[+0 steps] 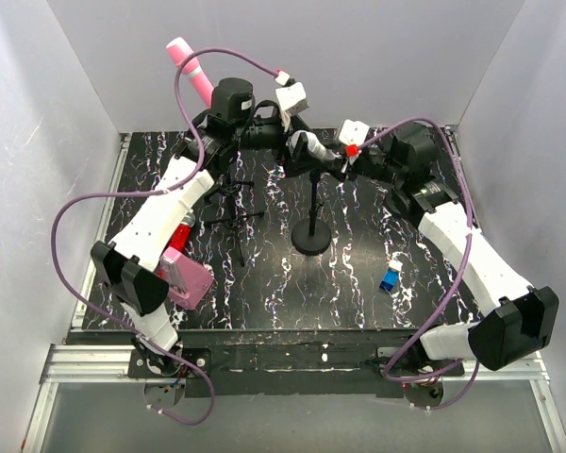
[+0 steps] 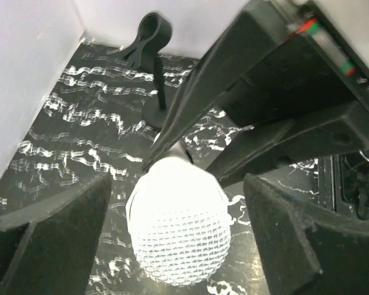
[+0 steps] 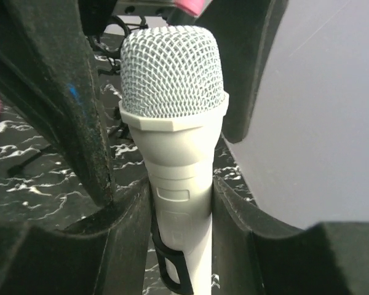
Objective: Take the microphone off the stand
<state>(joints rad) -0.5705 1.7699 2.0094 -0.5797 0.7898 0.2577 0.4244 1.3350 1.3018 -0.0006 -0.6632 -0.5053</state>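
The white microphone with a mesh head hangs in the air between my two arms. My right gripper is shut on its handle, with both fingers pressed against the sides. My left gripper is open around the mesh head, a gap showing on each side. In the left wrist view the right fingers reach in from the upper right. The black stand rises from a round base; its clip is bare and apart from the microphone. A black loop shows by the handle's lower end.
A black tripod stands left of the stand. A pink box and a red item lie under my left arm. A small blue object lies at the right. A pink microphone stands on the black tripod. White walls enclose three sides.
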